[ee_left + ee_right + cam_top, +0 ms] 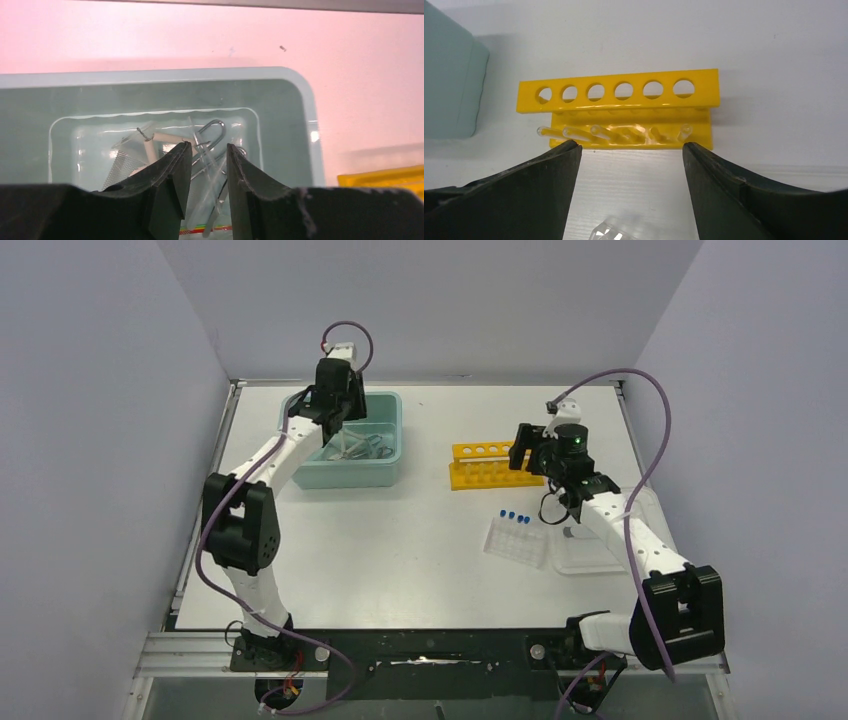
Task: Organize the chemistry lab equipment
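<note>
Over the teal plastic tub [345,478] of metal scissor-like forceps [377,448], the left gripper [209,145] hung slightly parted; the right gripper [630,146] gaped wide facing the yellow plastic rack [610,103].

teal tub [352,476]: 1 | yellow rack [478,476]: 1 | blue-capped tubes [514,517]: 4 | clear lid [592,558]: 1

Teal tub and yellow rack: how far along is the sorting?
Done: metal forceps and clear items lie in the teal tub. In hand: left pincer hangs open over them, gripping nothing clearly; right pincer is open, facing the yellow rack. Left: blue-capped tubes sit off the rack, whose holes are empty.
</note>
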